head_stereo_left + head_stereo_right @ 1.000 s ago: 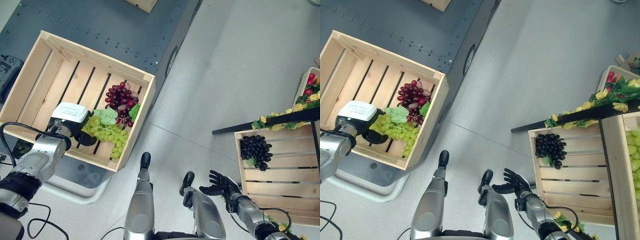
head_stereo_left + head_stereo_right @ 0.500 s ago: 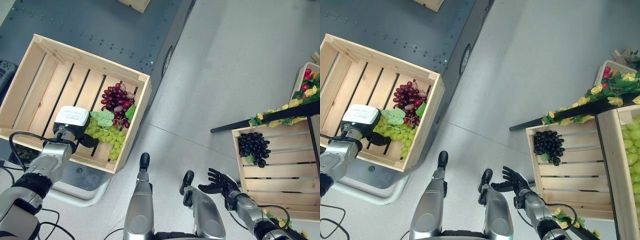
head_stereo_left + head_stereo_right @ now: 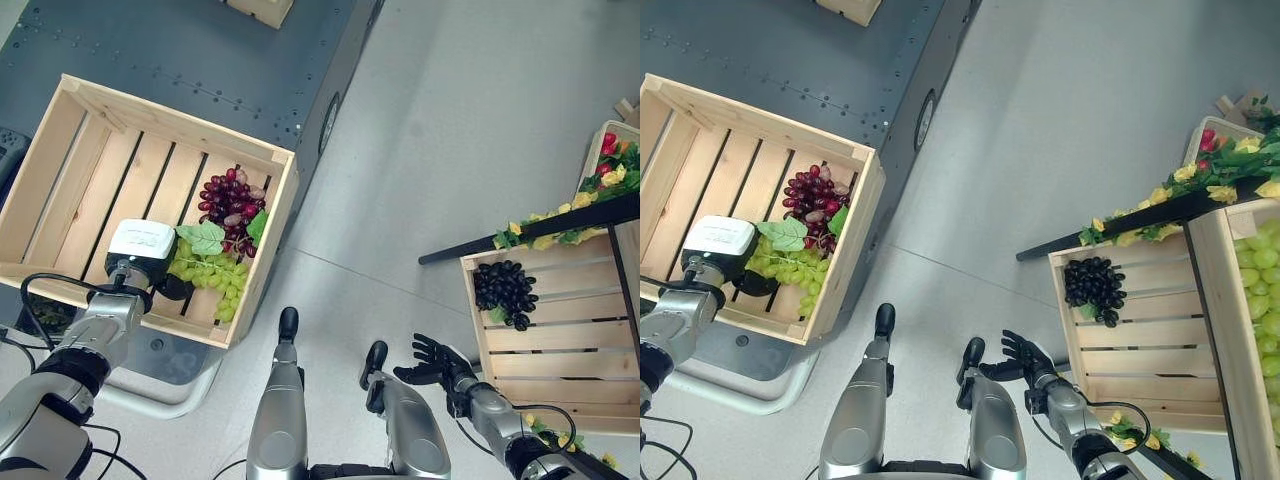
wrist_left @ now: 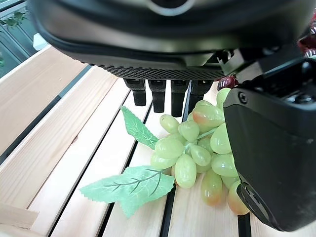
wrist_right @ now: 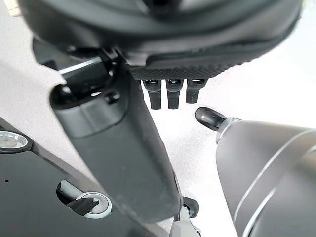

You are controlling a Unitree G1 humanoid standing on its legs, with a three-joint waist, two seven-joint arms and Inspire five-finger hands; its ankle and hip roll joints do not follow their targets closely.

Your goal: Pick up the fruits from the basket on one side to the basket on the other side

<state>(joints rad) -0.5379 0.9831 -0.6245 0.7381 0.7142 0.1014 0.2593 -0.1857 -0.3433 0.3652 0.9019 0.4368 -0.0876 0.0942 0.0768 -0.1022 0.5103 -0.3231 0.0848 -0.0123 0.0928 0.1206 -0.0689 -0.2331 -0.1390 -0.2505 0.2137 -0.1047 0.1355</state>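
A wooden crate (image 3: 176, 107) on my left holds a green grape bunch (image 3: 214, 279) with a leaf and, behind it, a red grape bunch (image 3: 229, 201). My left hand (image 3: 143, 247), with its white cover, hangs inside this crate at the green bunch's left end. In the left wrist view its fingers (image 4: 158, 97) stretch straight above the green grapes (image 4: 196, 153) and its thumb (image 4: 272, 148) stands beside them, open. My right hand (image 3: 433, 361) floats low over the floor, fingers spread, just left of the right crate (image 3: 560, 345), which holds black grapes (image 3: 505, 291).
The left crate rests on a dark grey metal platform (image 3: 230, 50). A black bar with a yellow flower garland (image 3: 560, 225) crosses above the right crate. Another crate of green grapes (image 3: 1262, 290) stands at the far right. Grey floor (image 3: 440, 140) lies between the crates.
The whole picture has shifted a little, so the camera moved. My left hand stays by the green grapes and my right hand stays spread near the right crate.
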